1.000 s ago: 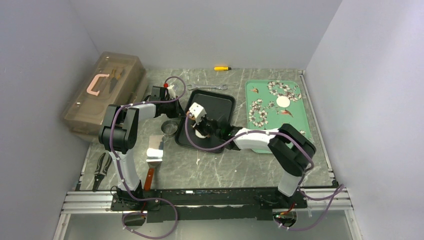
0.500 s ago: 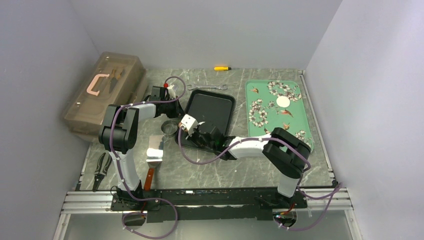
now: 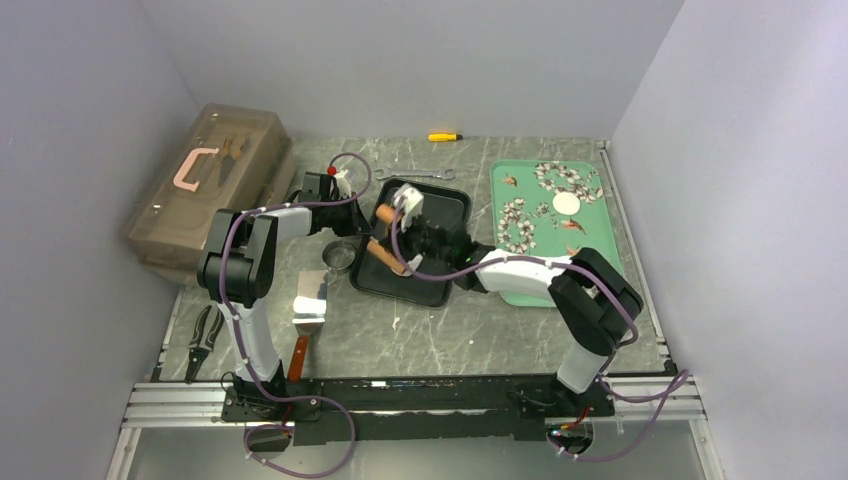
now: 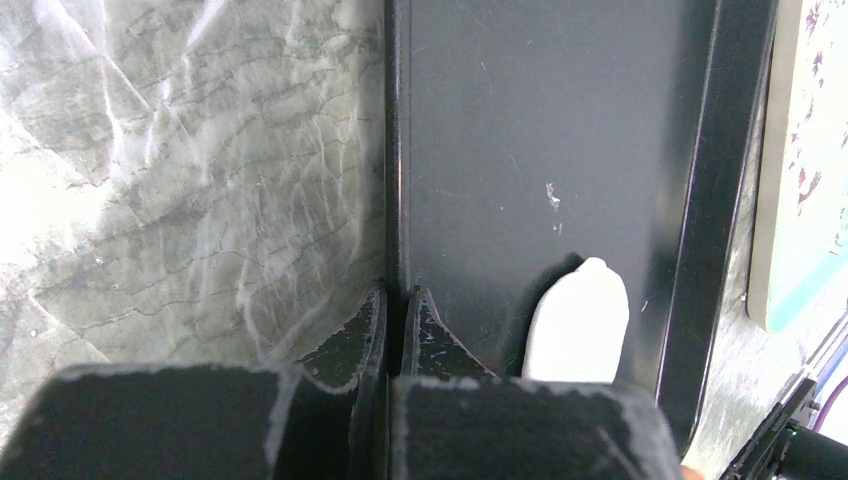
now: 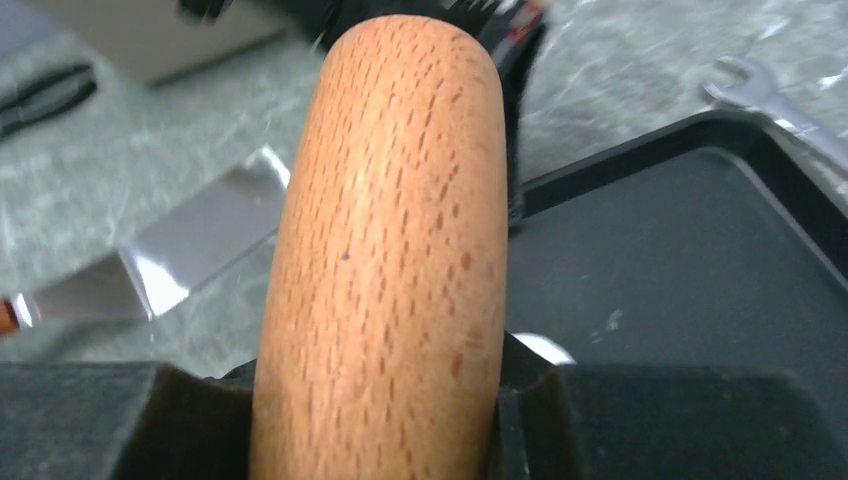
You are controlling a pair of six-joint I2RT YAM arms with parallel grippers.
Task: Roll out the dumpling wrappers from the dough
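Note:
My left gripper (image 3: 362, 196) (image 4: 395, 300) is shut on the left rim of the black tray (image 3: 445, 205) (image 4: 520, 130). In the left wrist view a white lump of dough (image 4: 578, 325) lies on the tray floor just right of my fingers. My right gripper (image 3: 400, 238) (image 5: 380, 370) is shut on the brown wooden roller (image 3: 386, 238) (image 5: 390, 230), held over the tray's left part. A white sliver of dough (image 5: 545, 347) shows beside the right finger. One round dumpling wrapper (image 3: 567, 204) lies on the green flowered tray (image 3: 590, 255).
A translucent toolbox (image 3: 205, 185) stands at the far left. A metal ring cutter (image 3: 340, 257) and a spatula (image 3: 310, 300) (image 5: 170, 270) lie left of the black tray. Pliers (image 3: 205, 340), a wrench (image 3: 415, 175) (image 5: 770, 95) and a yellow screwdriver (image 3: 444, 136) lie around.
My right gripper carried the roller from the tray's middle to its near left edge, then back toward the far left. The left gripper has kept its hold on the rim.

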